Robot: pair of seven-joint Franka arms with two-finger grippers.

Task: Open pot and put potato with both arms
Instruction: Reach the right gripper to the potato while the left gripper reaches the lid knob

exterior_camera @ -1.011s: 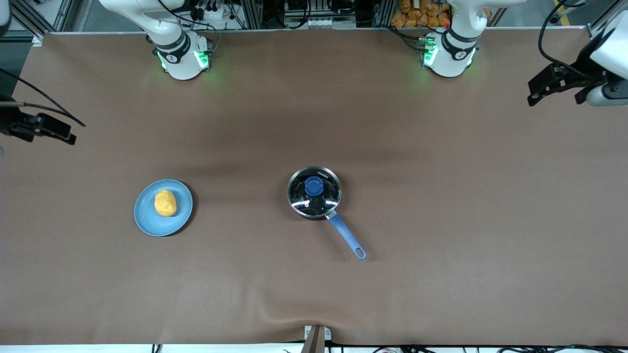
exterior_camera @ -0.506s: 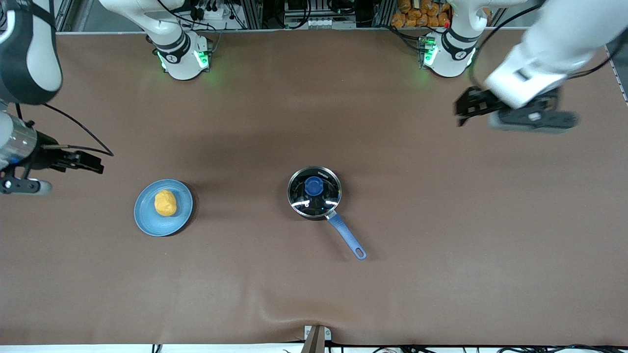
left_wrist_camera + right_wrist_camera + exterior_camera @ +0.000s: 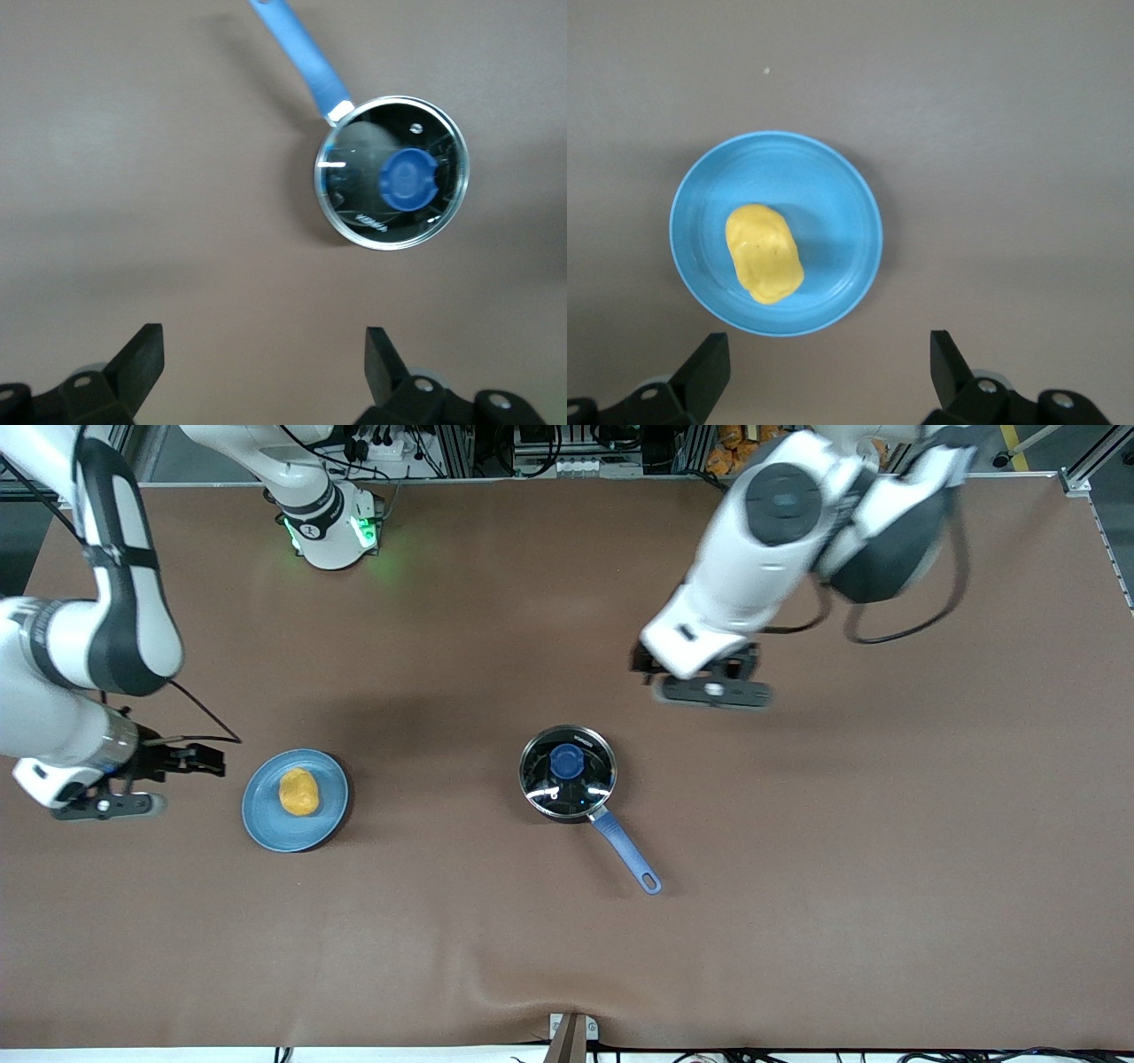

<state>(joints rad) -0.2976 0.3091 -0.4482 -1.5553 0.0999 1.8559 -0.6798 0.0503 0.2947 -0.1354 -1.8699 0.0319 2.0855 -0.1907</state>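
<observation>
I see L end effector (image 3: 260, 354) spread apart over counter (image 3: 797, 868) near lidded pot (image 3: 568, 772). R end effector (image 3: 824, 359) spread apart beside plate (image 3: 266, 824) w/ potato (image 3: 299, 792).

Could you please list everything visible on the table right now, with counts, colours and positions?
pot: one, black with a blue handle, mid-table, glass lid with a blue knob on.
potato: one, yellow-orange, lying on the plate.
plate: one, blue, toward the right arm's end of the table.
table: one, brown covering.
left claw: one, black, open, empty, over bare table near the pot, toward the robots' bases.
right claw: one, black, open, empty, over the table beside the plate.
</observation>
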